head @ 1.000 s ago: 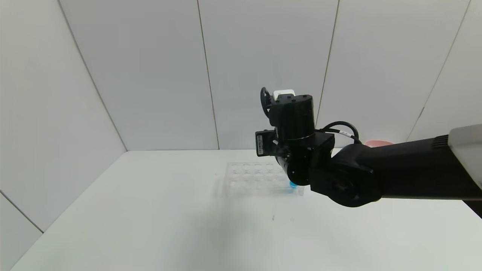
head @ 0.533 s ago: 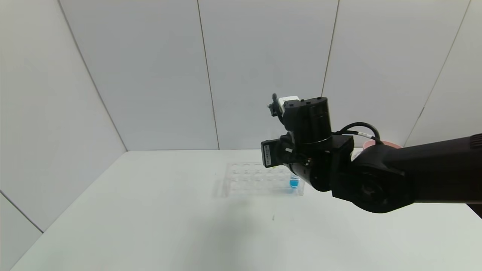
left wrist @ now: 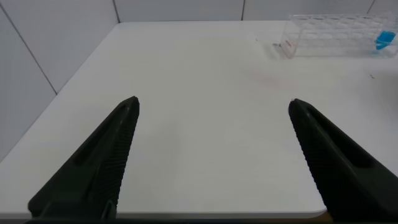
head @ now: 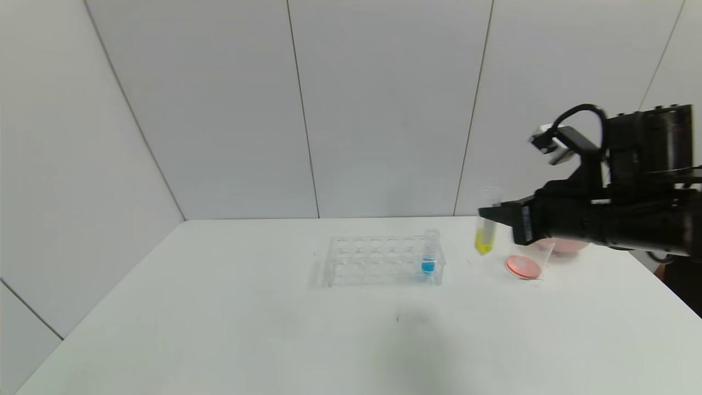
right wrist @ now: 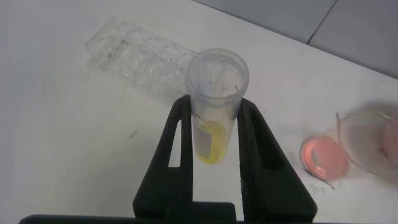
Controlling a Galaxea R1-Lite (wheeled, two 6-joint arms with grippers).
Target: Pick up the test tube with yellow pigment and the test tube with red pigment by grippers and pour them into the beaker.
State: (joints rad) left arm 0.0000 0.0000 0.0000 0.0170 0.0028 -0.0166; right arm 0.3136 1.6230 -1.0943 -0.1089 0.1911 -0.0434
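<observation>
Two grippers are in view. Our right gripper (head: 490, 215) is raised above the right part of the white bench (head: 219, 329), and its fingers (right wrist: 181, 146) are closed on the test tube with yellow pigment (head: 485, 233), which it holds upright with the open mouth up and yellow liquid at the rounded tip. The tube hangs clear of the bench, between the clear tube rack (head: 378, 260) and the beaker (head: 526, 262). The beaker stands just beside the tube, farther to the right, with red-orange liquid in its bottom, and a pink bowl (head: 567, 245) sits behind it. In the rack a tube with blue liquid (head: 429, 258) stands at the right end. Our left gripper (left wrist: 211, 112) hovers well above bench height at the front edge of the bench, fingers (left wrist: 99, 165) spread wide with nothing between them.
</observation>
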